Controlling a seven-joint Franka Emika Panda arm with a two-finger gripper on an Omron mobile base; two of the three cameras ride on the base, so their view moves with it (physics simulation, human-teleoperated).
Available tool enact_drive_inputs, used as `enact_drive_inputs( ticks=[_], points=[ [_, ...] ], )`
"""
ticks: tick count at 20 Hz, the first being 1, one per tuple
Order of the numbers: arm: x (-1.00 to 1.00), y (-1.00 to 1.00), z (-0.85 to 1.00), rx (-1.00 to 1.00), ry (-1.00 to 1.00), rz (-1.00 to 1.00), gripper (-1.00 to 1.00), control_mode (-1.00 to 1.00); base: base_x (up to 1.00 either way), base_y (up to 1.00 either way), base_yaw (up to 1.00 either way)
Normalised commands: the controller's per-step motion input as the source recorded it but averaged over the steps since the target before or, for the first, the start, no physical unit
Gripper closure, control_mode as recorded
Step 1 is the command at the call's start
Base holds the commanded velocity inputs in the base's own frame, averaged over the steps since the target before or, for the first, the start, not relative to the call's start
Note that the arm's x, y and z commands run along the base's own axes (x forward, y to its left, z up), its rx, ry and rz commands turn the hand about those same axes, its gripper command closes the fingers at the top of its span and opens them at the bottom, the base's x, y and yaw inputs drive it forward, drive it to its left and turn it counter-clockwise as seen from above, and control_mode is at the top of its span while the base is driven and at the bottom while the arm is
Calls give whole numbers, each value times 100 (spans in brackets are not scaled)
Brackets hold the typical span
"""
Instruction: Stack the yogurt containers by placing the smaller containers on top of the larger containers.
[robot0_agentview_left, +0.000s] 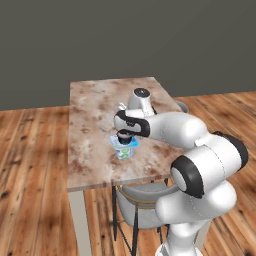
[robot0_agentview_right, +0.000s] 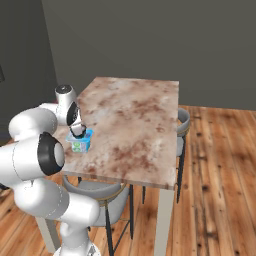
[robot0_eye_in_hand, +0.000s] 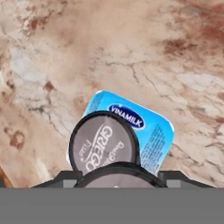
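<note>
The claw holds a dark grey cup right on top of your blue-lidded tub (robot0_eye_in_hand: 151, 127), unplaced.

Marble-patterned table (robot0_agentview_left: 95, 130), brown-and-cream top, pale legs, on wooden floor (robot0_agentview_left: 30, 200). Square blue-lidded tub (robot0_agentview_left: 124, 148) directly on top, near front edge. Grey chairs (robot0_agentview_right: 182, 120) tucked beneath.

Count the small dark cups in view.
1. One dark cup is at the end effector, over the blue tub. Others may be hidden.
</note>
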Motion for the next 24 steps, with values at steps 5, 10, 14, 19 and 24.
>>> enact_drive_inputs(
  ticks=[5,10,14,19,24],
  points=[
    [12,0,-5,0,0,0,100,-100,0,0,0],
    [13,0,-5,0,0,0,100,-100,0,0,0],
    [14,1,-6,0,0,0,100,-100,0,0,0],
    [13,5,-7,-1,0,0,100,-100,0,0,0],
    [13,8,-8,-2,0,0,100,-100,0,0,0]
  ],
)
